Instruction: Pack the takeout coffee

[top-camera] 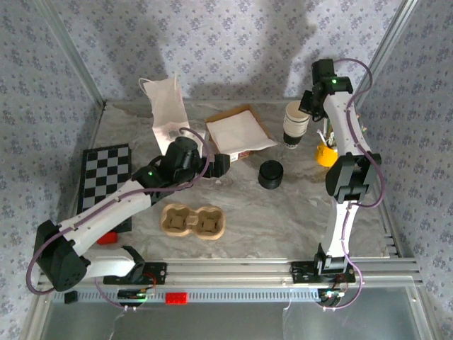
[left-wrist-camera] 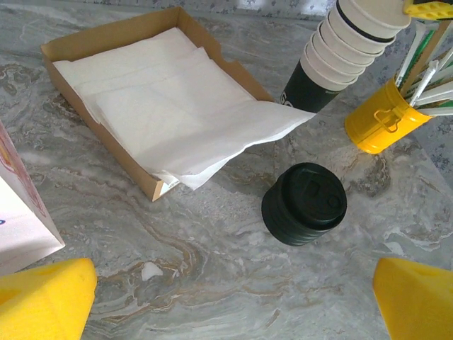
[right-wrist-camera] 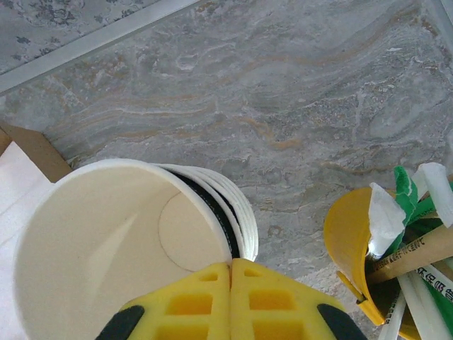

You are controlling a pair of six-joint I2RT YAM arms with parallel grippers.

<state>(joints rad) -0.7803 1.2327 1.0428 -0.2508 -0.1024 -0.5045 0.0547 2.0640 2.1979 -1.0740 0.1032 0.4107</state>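
- Since the top cup (right-wrist-camera: 106,241) is seated lidless in the cup stack (top-camera: 295,126), the takeout coffee is judged not yet made up. The step in hand is taken to be the separating of one cup.
- The right gripper (right-wrist-camera: 230,283) is seen with its yellow fingers pressed together at that cup's near rim. The paper wall appears to be pinched between them, though the seam itself is hidden.
- A straight lift is called for next, so that one cup alone is drawn off — sticking to the cup below is the risk. A lid from the lid stack (left-wrist-camera: 304,204) must then be fitted, and the carrier (top-camera: 193,221) is judged the likely destination.
- The left gripper (left-wrist-camera: 230,304) is held spread wide above the marble table (left-wrist-camera: 212,241), near the lids, with nothing between its fingers.
- The cup's bare inside is given by the right wrist view. The stack's nested rims and black base, beside the yellow pot (left-wrist-camera: 379,120), are given by the left wrist view — the carrier by the top view.
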